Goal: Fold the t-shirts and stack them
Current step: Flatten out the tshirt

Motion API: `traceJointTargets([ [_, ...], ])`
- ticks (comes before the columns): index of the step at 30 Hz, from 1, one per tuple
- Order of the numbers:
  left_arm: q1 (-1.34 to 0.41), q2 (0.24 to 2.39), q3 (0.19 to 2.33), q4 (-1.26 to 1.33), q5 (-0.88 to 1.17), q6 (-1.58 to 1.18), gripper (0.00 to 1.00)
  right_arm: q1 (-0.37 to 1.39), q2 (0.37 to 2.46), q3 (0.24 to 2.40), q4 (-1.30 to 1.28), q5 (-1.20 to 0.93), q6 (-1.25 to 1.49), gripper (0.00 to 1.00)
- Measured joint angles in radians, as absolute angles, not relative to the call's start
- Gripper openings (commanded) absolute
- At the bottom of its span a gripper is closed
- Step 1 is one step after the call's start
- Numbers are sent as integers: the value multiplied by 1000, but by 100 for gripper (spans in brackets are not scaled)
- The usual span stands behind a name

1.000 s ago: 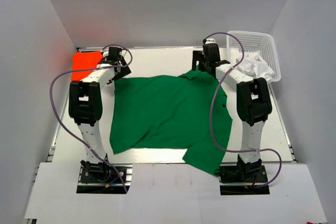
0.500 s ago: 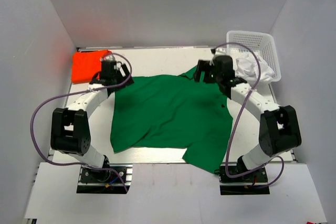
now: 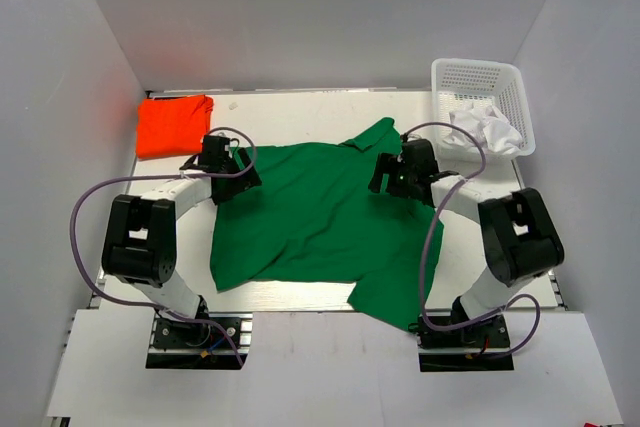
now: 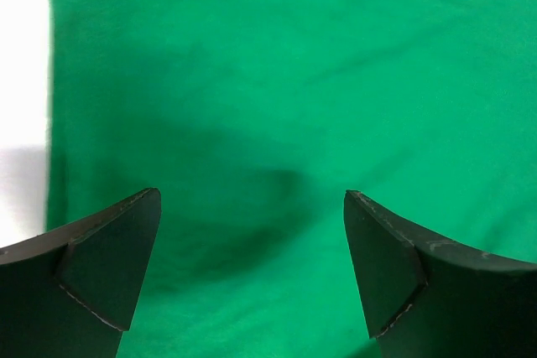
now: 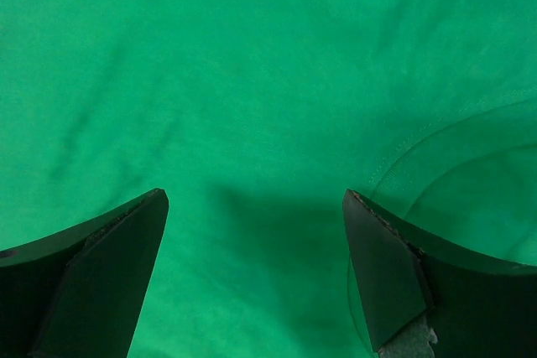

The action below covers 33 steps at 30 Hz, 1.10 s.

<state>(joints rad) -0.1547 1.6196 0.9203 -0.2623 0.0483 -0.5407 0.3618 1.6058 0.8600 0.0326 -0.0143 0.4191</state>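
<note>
Shows the green t-shirt [image 3: 320, 232] spread open across the middle of the table [image 3: 300, 109], collar toward the right edge, one sleeve reaching past the near edge on the right. Shows the orange-red t-shirt [image 3: 173, 125] folded in the far left corner, well apart from the green one.

Places the left fingers [image 3: 238, 179] low over the green t-shirt near a corner of its bottom hem. Seen from the left wrist: spread wide [image 4: 101, 266], nothing pinched, only green cloth below and a strip of white table along the left.

Places the right fingers [image 3: 385, 175] low over the same shirt near its right shoulder, just below the collar. Seen from the right wrist: likewise spread wide [image 5: 101, 274], gripping nothing, with a curved stitched seam [image 5: 419, 144] in the cloth by the right-hand finger. Cannot tell whether either pair of tips touches the cloth.

Leaves a white mesh basket [image 3: 490, 75] in the far right corner, with crumpled white cloth [image 3: 485, 130] inside.
</note>
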Motion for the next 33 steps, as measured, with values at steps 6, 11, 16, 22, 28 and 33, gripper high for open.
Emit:
traceJointTargets([
  [6,-148,1631,936,-308,-98,-577,100,361,1691,891,44,17,443,90],
  [11,-138,1652,986,-310,-162,-581,94,360,1722,914,49,51,444,90],
  [16,-141,1729,1021,-297,-174,-569,82,360,1741,936,50,54,442,90],
  [22,-145,1796,1074,-310,-209,-561,58,360,1743,939,49,58,441,90],
  [28,-145,1808,1082,-326,-232,-562,26,360,1748,942,49,65,441,90],
  [33,-145,1803,1100,-347,-233,-567,0,360,1752,947,48,76,441,90],
])
